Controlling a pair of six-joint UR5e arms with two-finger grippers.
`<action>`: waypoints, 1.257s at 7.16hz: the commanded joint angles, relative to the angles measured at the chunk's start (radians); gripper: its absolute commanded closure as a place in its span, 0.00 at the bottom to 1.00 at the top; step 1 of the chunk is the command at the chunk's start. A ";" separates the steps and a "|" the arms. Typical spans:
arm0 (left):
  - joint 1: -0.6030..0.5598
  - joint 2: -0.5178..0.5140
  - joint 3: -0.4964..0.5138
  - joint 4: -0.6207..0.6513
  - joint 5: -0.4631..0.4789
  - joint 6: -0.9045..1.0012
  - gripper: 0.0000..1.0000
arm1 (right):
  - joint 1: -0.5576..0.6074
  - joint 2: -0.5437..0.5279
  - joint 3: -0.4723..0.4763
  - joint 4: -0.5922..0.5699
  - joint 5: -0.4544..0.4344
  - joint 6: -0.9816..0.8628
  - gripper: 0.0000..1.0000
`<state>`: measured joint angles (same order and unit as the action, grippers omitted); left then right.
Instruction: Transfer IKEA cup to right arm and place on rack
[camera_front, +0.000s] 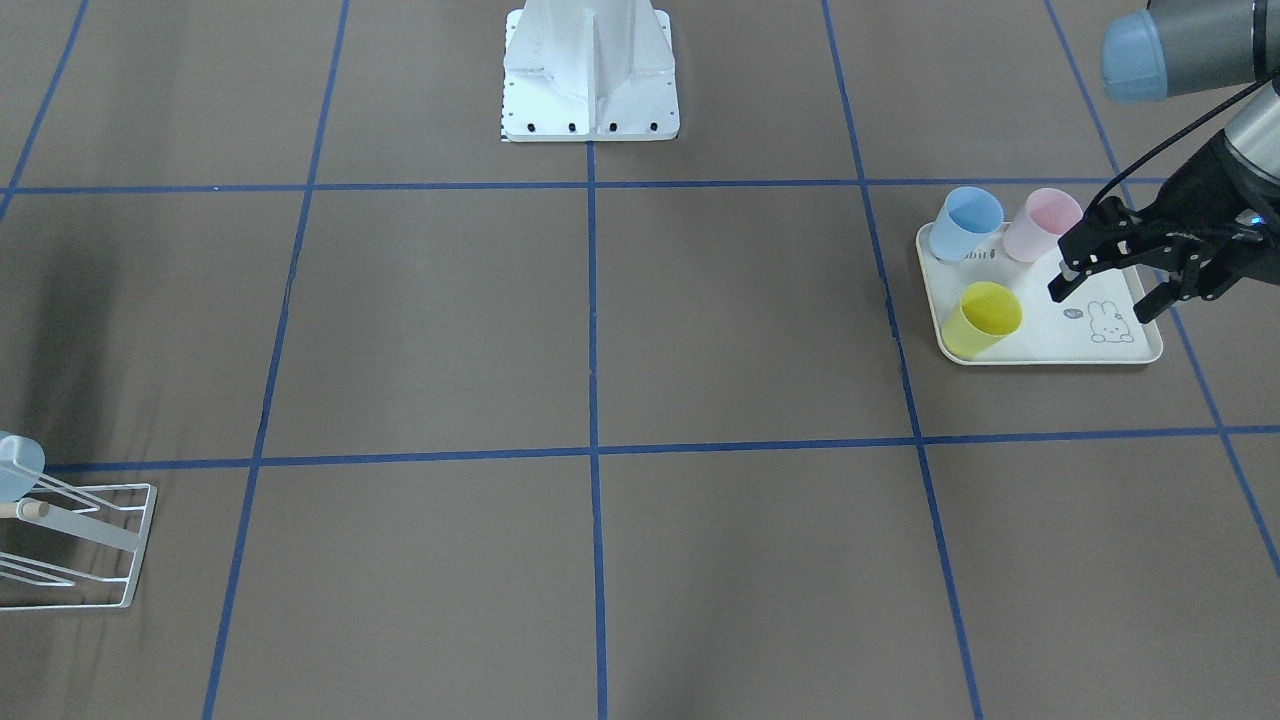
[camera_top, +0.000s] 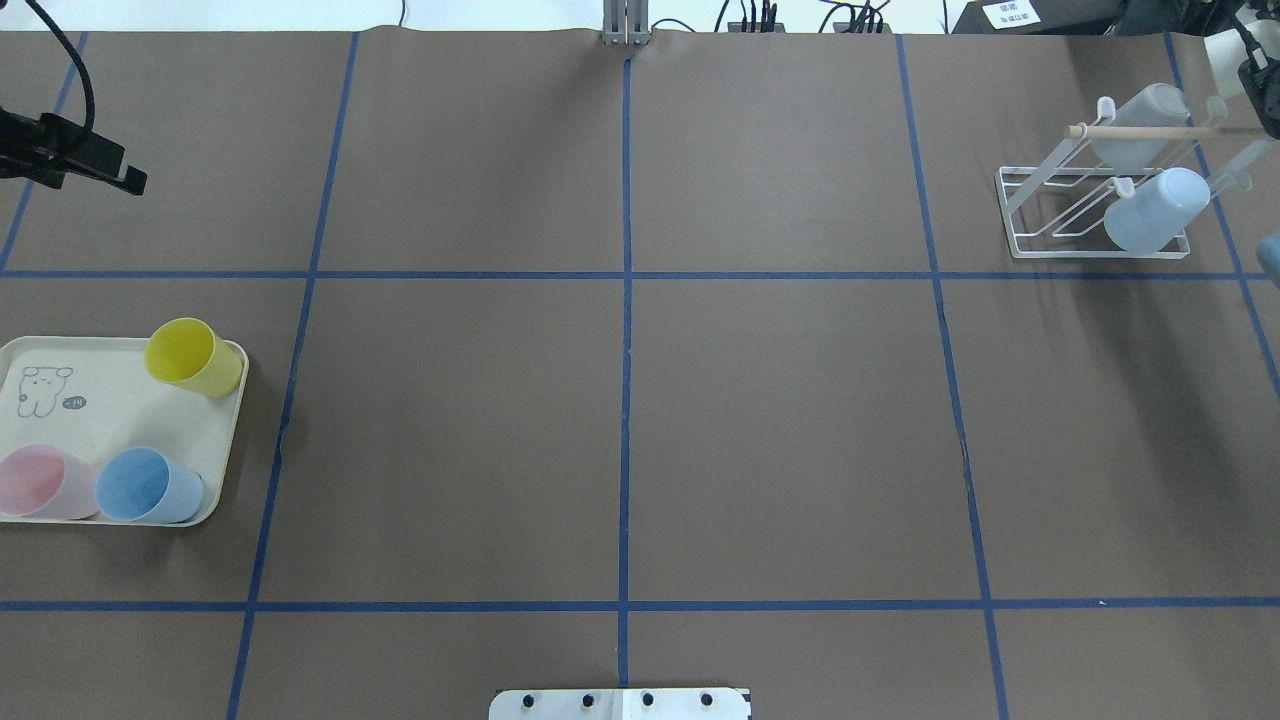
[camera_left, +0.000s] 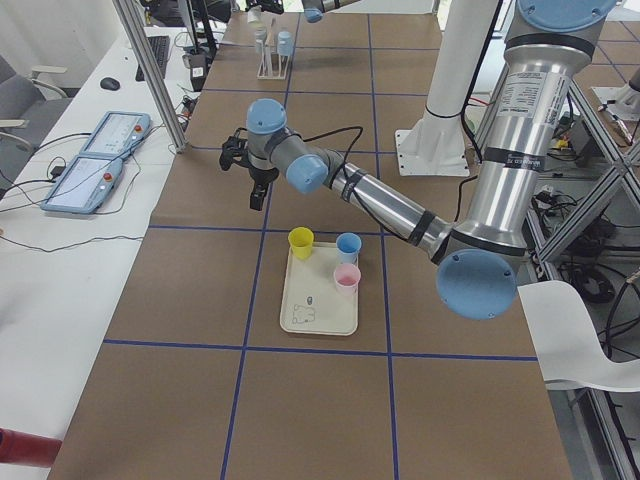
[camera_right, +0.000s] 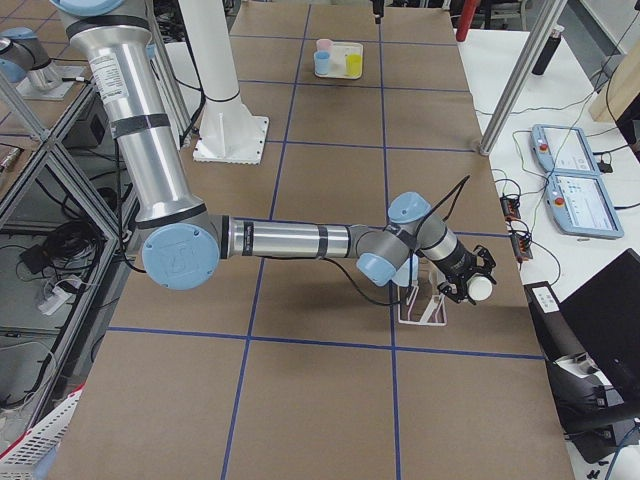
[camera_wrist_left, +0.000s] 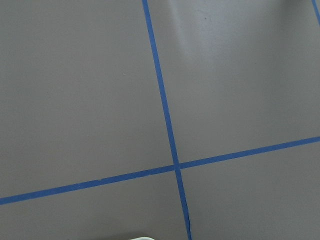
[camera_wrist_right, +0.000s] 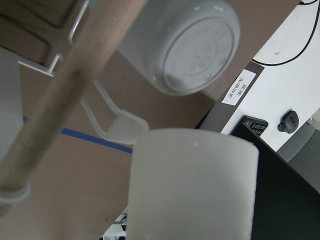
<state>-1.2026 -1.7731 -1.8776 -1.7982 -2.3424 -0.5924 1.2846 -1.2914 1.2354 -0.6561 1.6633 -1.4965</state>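
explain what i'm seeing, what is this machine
One robot with two jointed arms at a brown table. Six cameras catch the same moment: one above, one facing the robot, one at each table end, one on each wrist. The left end effector, a two-finger claw, hangs open and empty near a cream tray holding a yellow cup, a blue cup and a pink cup. The right end effector holds a white cup by a white wire rack, where a pale blue cup and a grey cup hang.

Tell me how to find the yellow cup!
At the table end on the robot's left lies a cream tray with a bunny drawing. Three cups stand on it. The yellow cup stands alone at a corner; the pink cup and blue cup sit together.
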 joint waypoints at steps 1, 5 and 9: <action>0.000 0.000 0.000 0.000 0.000 -0.003 0.00 | -0.004 -0.003 0.001 0.000 0.000 -0.020 0.45; 0.002 0.000 -0.002 0.000 0.000 -0.010 0.00 | 0.019 0.000 0.004 -0.002 0.003 -0.095 0.45; 0.003 0.000 0.002 -0.001 0.002 -0.010 0.00 | -0.001 -0.009 0.006 -0.003 -0.060 -0.110 0.46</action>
<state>-1.1999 -1.7726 -1.8774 -1.7983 -2.3409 -0.6028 1.2982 -1.2987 1.2411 -0.6584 1.6333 -1.6046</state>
